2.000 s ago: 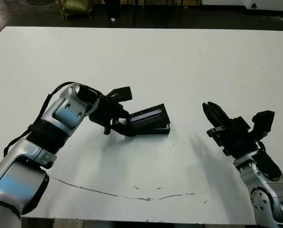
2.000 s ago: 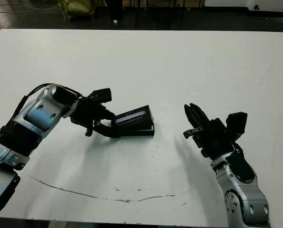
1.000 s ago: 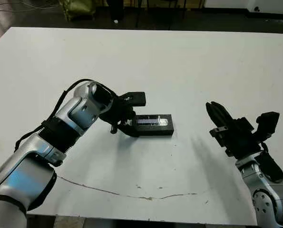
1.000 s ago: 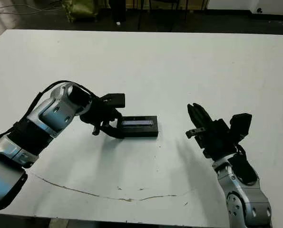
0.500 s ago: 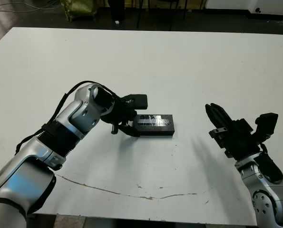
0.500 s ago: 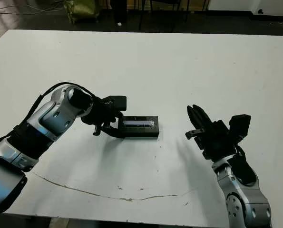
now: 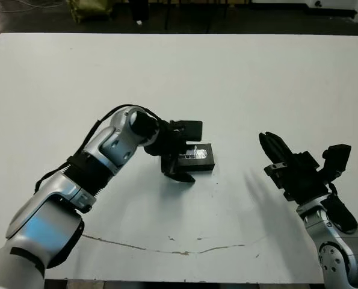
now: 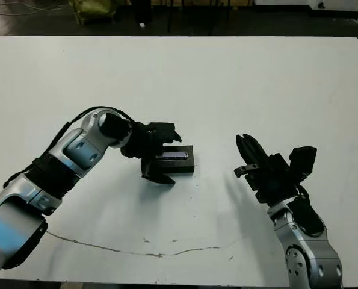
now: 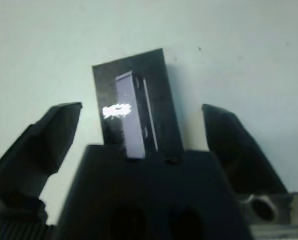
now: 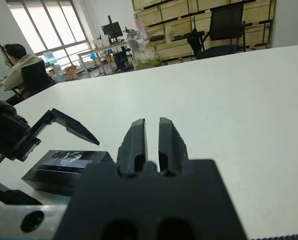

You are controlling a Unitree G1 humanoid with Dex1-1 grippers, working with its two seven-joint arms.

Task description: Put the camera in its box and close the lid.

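Observation:
The box (image 7: 198, 165) lies shut on the white table, with the lid (image 9: 161, 102) flat on top, its glossy strip facing up. The camera is hidden. My left gripper (image 7: 183, 152) is open and hovers over the box's left end, one finger (image 9: 43, 137) on each side, neither touching it. In the right wrist view the box (image 10: 63, 177) shows off to the side. My right gripper (image 7: 272, 147) is held above the table to the right of the box, well apart from it, its fingers (image 10: 137, 139) shut on nothing.
A thin brown crack line (image 7: 166, 241) runs across the table near its front edge. In the right wrist view a person (image 10: 18, 65) sits at a desk beyond the table, with chairs and shelves behind.
The lid, tilted up in my left gripper two seconds ago, has come down flat on the box. My left gripper has let go, turned and spread open. The right arm has barely moved.

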